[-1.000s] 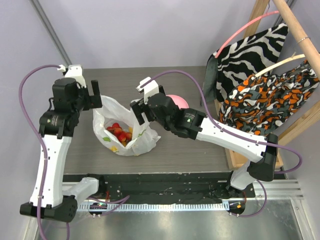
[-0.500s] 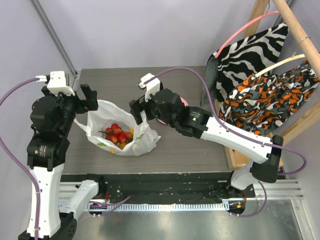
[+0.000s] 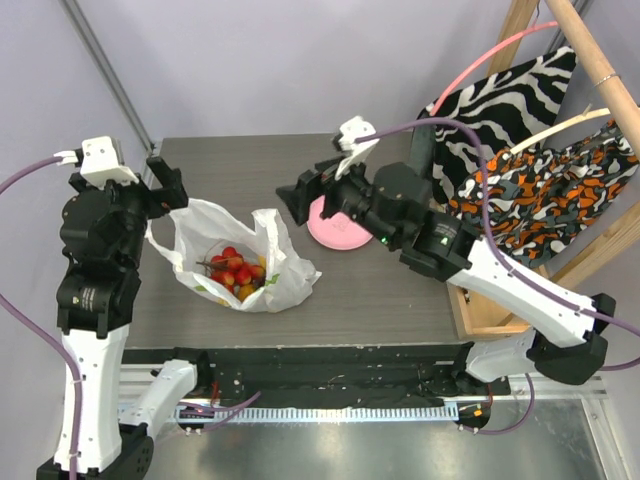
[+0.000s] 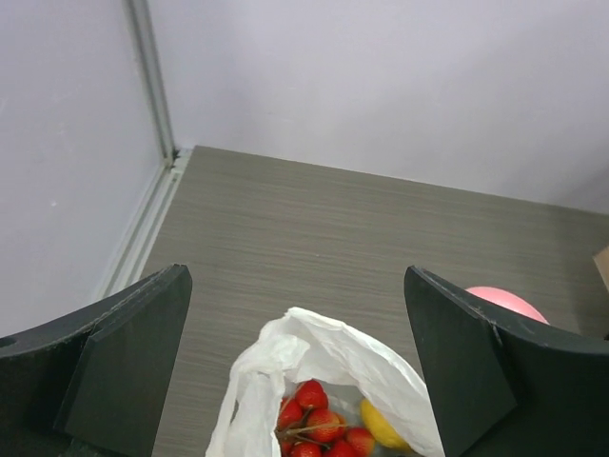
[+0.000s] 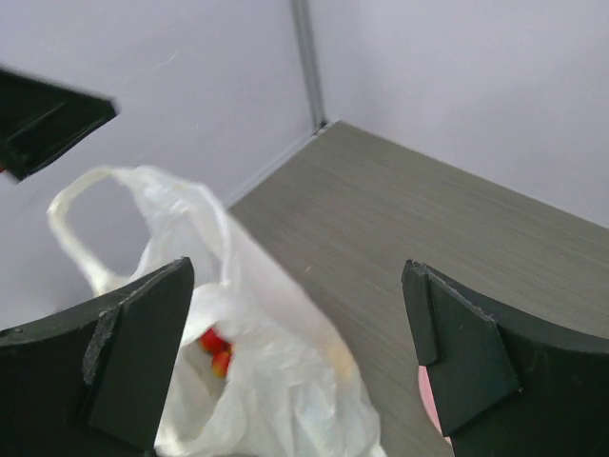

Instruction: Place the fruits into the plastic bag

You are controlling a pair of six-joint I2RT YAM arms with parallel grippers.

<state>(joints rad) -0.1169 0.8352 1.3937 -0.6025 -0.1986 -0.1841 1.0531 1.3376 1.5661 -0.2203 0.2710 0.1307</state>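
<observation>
Grey wood-grain table [image 3: 400,170] below pale lilac walls [image 3: 300,60]. Bears the plastic bag [image 3: 285,260] (fruits [image 3: 235,268] inside) near a pink plate [image 3: 335,235]. Left gripper [image 4: 295,281], right gripper [image 5: 297,271]: splayed wide, grasping nothing.

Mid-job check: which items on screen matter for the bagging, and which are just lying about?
Job:
plastic bag, mouth open
fruits, inside the bag

Lying about:
pink plate, apart from the bag
zebra cloth and orange patterned cloth, hanging on the wooden rack
</observation>
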